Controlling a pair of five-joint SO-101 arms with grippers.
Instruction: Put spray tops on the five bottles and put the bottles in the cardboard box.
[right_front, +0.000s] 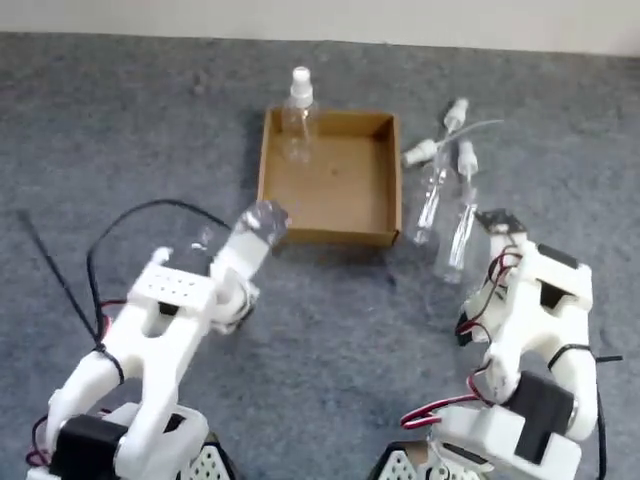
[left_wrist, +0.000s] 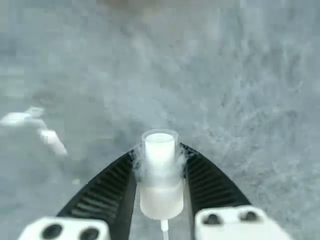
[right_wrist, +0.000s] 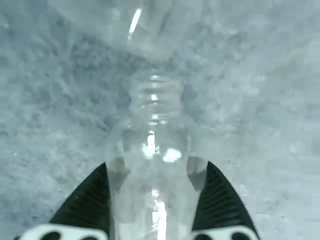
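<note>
One capped bottle (right_front: 298, 120) stands in the cardboard box (right_front: 340, 190) — left tool (left_wrist: 160, 152) clenches a spray top (left_wrist: 160, 175), right tool (right_wrist: 156, 167) clasps an open bottle (right_wrist: 156, 100) (other bottles (right_front: 457, 235) wait beside).

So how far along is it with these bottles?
Early on. Done: one capped bottle appears to stand in the cardboard box. In hand: the left gripper holds a spray top, and the right gripper holds an open-necked bottle. Left: joining those two, then boxing that one and the other bottles lying beside the box.
</note>
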